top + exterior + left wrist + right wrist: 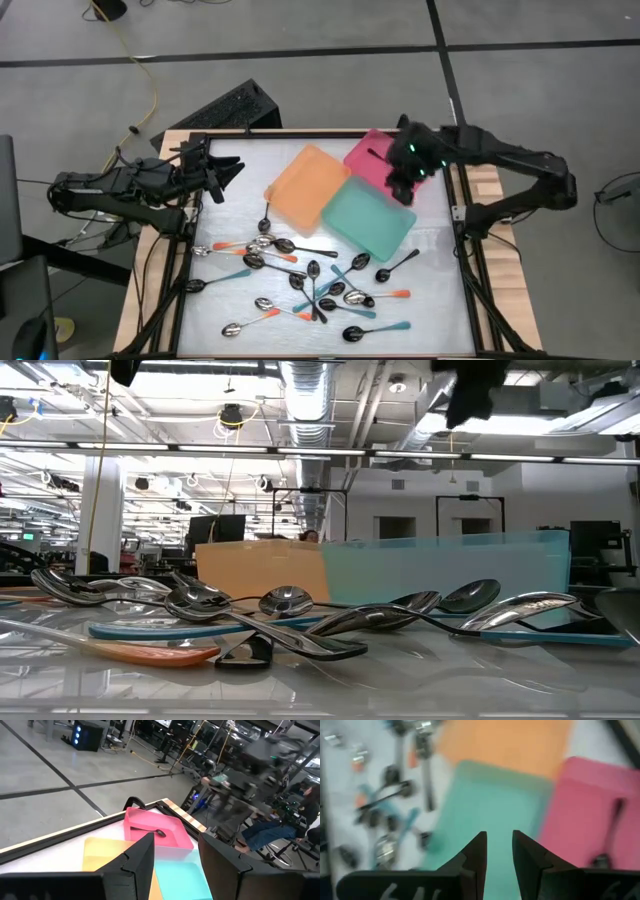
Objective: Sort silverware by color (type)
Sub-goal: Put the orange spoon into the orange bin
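Observation:
Many spoons (300,285) lie scattered on the near half of the white table: shiny bowls with orange handles, dark bowls with teal handles, and all-black ones. One black spoon (610,832) lies inside the pink tray (368,155). The orange tray (307,188) and the teal tray (368,220) hold nothing. My right gripper (499,851) hangs open, pointing down over the edge between the teal and pink trays (402,183), with nothing between its fingers. My left gripper (232,172) waits open and raised at the table's far left.
The three trays stand side by side on the far half of the table. A black box lies beyond the far left corner. A wooden frame (488,190) borders the table. A seated person (270,832) shows past the table's right side.

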Robot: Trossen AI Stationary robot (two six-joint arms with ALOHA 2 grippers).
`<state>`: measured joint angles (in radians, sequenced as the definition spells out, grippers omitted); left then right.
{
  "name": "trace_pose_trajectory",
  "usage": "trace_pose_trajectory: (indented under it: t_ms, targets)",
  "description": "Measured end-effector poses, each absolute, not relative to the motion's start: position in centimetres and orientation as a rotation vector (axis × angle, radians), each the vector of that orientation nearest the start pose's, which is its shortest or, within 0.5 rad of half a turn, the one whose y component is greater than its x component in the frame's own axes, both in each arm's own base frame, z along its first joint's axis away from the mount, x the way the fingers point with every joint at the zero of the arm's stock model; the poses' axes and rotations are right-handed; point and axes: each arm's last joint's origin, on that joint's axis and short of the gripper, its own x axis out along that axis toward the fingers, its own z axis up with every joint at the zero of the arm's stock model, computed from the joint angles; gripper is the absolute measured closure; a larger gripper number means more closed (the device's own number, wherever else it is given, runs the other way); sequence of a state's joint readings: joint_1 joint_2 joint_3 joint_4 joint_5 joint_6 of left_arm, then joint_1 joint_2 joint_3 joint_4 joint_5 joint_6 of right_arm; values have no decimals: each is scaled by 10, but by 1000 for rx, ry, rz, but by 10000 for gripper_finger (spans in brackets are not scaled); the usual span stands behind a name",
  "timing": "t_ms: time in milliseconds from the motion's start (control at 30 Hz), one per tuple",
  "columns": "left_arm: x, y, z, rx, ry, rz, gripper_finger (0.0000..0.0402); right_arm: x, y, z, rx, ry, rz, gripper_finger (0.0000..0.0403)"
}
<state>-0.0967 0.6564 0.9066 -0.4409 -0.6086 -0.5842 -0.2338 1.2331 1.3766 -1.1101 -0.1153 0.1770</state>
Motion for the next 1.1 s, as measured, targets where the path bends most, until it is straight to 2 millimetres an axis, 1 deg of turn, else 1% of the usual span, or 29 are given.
trace_pose_trajectory:
  t_ms: [133,300,433,633,800,933,1033,1100]
  targets:
    - [124,5,365,-498,40,551,262,213,-3,371,352,963,-77,302]
    - [124,5,364,-497,47,551,262,213,50,368,359,1016,18,302]
    - [124,4,364,-504,59,518,262,212,90,354,336,1086,60,302]
    - [125,3,364,-507,69,494,262,214,141,328,247,1182,63,302]
    - [125,3,364,-495,72,494,262,223,168,299,117,1263,27,302]
    - [125,3,364,-492,72,494,262,229,177,277,3,1336,-29,302]
    - [125,3,364,-492,72,494,262,232,182,268,-100,1345,-17,302]
    - [125,3,364,-491,72,495,262,234,184,264,-137,1332,-17,302]
